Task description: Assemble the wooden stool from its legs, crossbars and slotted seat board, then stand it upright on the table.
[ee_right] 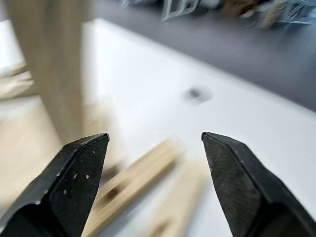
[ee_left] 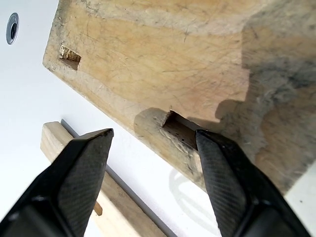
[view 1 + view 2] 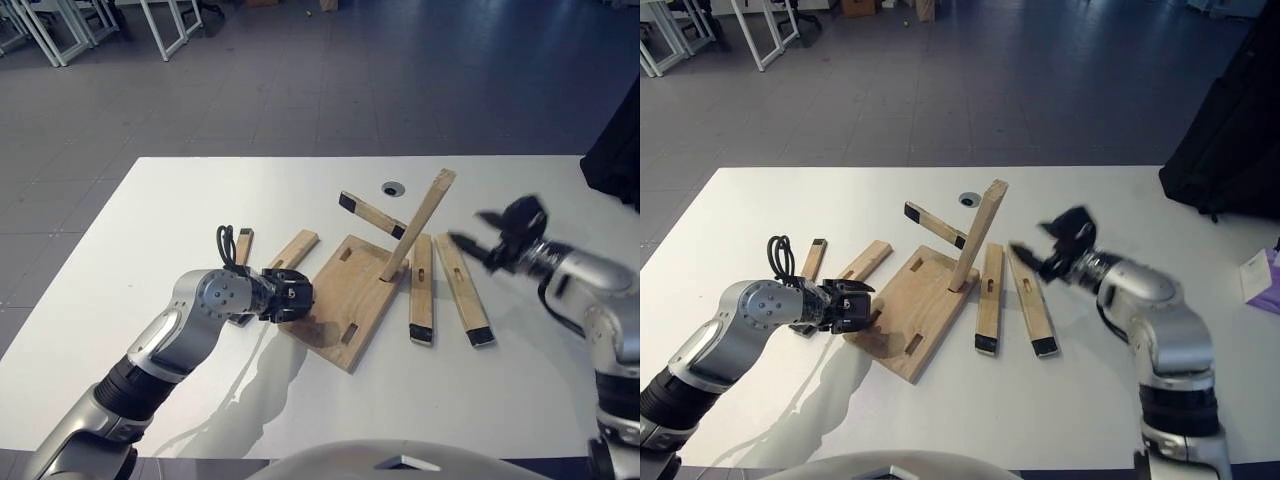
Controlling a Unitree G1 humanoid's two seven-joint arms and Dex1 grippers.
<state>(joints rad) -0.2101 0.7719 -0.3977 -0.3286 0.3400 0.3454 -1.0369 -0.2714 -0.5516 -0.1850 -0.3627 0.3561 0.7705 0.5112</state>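
Bright, diffuse indoor light: white table (image 3: pixel 120 260) close to glare, floor beyond it dimmer; shadows soft and short, a thin dark line hugging the wooden bar (image 2: pixel 52 140) beside the seat board (image 2: pixel 163 54); right gripper (image 3: pixel 477 229) motion-smeared, and the wood beyond it blurred in the right wrist view.

Both arms stretched forward, left tool (image 2: pixel 153 136) and right tool (image 1: pixel 155 138) with fingers spread

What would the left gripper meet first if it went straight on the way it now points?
Most likely the edge of the seat board, beside a slot: the open left gripper straddles that edge. Depth is hard to judge.
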